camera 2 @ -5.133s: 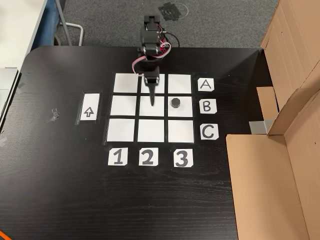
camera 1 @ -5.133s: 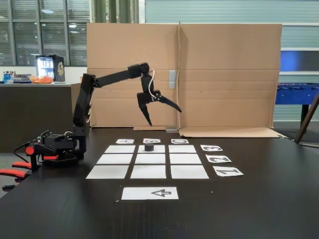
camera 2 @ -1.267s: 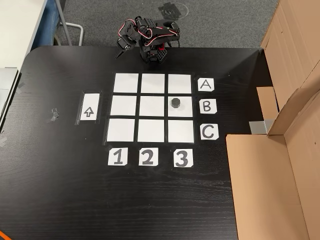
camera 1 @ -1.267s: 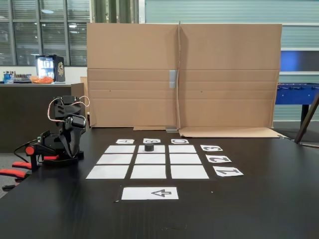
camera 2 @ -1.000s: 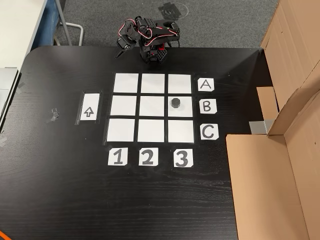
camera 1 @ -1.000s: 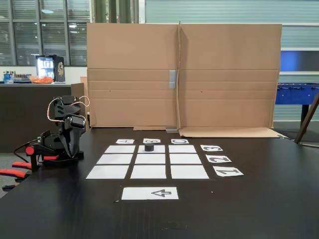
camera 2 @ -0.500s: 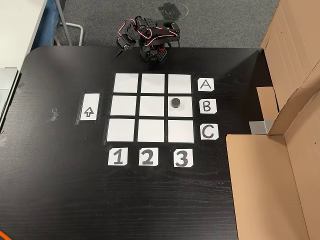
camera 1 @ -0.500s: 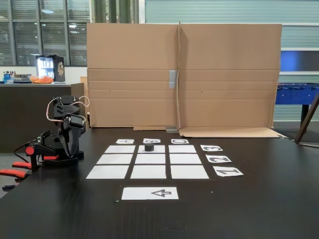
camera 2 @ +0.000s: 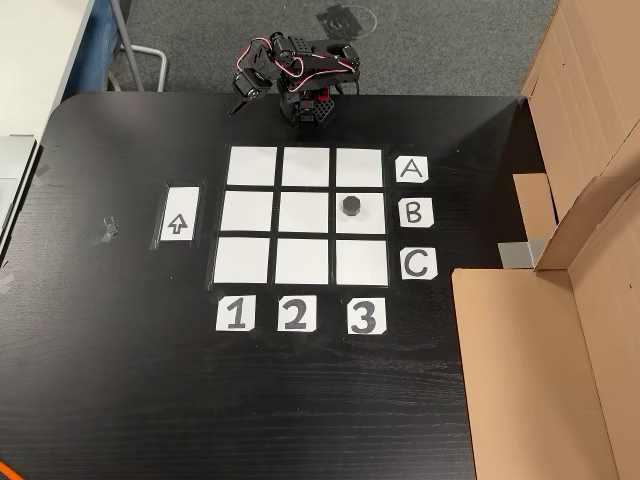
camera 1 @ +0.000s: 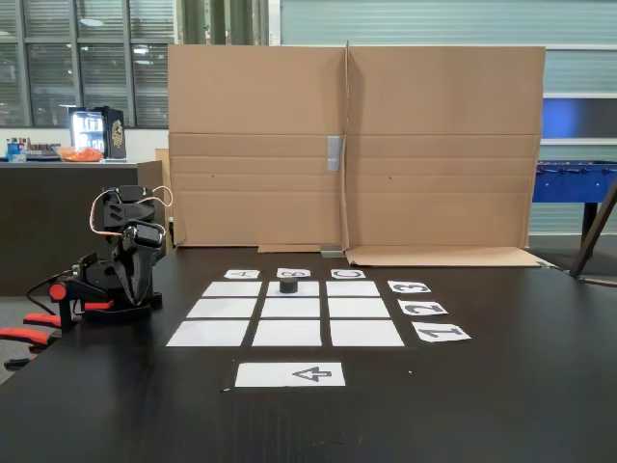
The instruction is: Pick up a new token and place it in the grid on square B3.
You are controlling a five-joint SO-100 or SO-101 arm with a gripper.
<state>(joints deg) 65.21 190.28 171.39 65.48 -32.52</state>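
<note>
The hand [camera 2: 238,103] is folded back against the arm's base [camera 2: 305,100] at the far edge of the surface [camera 2: 120,350], well apart from the grid [camera 2: 305,215]. In the top-down fixed view its dark fingers point toward the left edge of the picture; in the front fixed view the hand [camera 1: 147,253] merges with the black arm body. The fingers are pressed together.

The arm is black plastic with red and white wiring looped above it. The surface is matte black with a rounded corner. The grid is nine flat white paper rectangles separated by dark gaps, bordered by letter cards and number cards.

The token [camera 2: 351,206], a squat black puck with a faceted edge, sits on square B3 [camera 2: 365,222], in line with the "B" card [camera 2: 415,212] and the "3" card [camera 2: 365,316]. In the front fixed view the token [camera 1: 287,285] stands in the far middle square.

A white sheet with an arrow outline [camera 2: 177,215] lies beside the grid. Brown corrugated cardboard panels [camera 2: 560,330] are cut off at the right edge of the picture.

Compared with half a second ago, the arm's pose and the token's place are unchanged.
</note>
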